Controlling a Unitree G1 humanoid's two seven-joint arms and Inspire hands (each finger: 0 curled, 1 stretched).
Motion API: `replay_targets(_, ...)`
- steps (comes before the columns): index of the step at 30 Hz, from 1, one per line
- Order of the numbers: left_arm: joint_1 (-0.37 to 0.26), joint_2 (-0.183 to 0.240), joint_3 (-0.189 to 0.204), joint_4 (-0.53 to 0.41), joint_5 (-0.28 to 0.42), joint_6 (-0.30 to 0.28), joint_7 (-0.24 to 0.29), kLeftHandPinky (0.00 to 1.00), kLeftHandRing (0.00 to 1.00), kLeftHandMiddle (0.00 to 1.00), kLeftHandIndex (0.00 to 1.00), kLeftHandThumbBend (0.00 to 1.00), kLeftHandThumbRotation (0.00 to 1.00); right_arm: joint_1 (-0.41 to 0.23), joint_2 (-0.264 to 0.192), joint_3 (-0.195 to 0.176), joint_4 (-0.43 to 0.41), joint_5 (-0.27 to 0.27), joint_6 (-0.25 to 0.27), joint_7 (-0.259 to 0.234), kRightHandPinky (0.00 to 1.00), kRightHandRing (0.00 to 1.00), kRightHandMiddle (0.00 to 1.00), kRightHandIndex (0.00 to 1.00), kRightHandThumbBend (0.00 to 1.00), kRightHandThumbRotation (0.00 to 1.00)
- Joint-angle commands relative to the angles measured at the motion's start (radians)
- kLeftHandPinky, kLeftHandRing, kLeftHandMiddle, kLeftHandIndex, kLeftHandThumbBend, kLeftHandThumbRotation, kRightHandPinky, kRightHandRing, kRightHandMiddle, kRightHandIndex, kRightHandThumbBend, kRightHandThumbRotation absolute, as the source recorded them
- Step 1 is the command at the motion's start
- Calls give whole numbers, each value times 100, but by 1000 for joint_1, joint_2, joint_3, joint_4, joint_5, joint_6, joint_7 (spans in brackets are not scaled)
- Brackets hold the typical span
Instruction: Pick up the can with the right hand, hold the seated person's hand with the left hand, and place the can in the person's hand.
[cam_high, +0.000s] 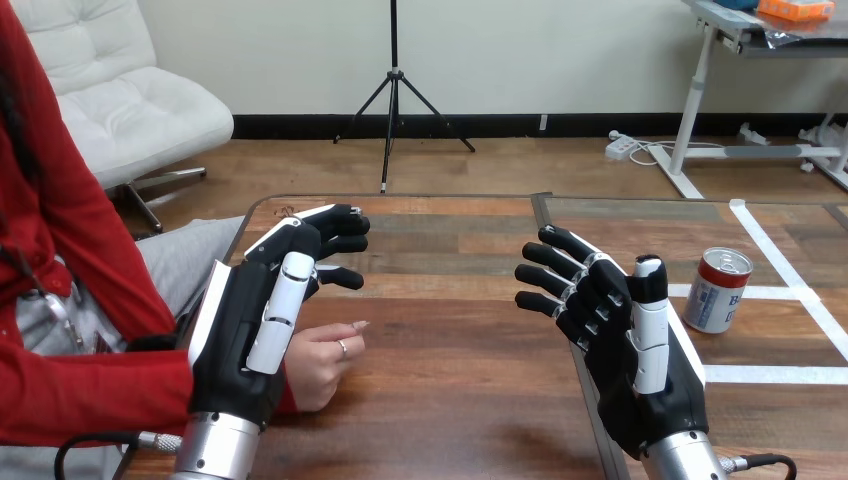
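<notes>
— Where's the can?
— I see the can (719, 290) upright on the desk (450, 390), near my right hand (640, 350) on its right, apart; those fingers (548, 280) are spread, holding nothing.
— And the left?
— My left hand (245, 335) is over the person's hand (322, 365), fingers half curled, gripping nothing.

- Left hand (243, 335), fingers relaxed, hovers beside the person's hand (322, 362).
- Right hand (628, 345) open over the counter (450, 350).
- Can (717, 290) stands upright near the right hand.
</notes>
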Motion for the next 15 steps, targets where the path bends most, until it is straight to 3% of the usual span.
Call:
replay_targets(1,-52,4,5,-7,-12,-8,-5,56,72,72,68,49,94,-36,-5,-6,-49,5,-6,7,74,79,81,81,80,100)
replay_targets(15,-52,6,5,-7,0,-11,1,56,72,72,68,50,93,-39,-10,-7,-42,2,0,10,73,79,81,81,81,100)
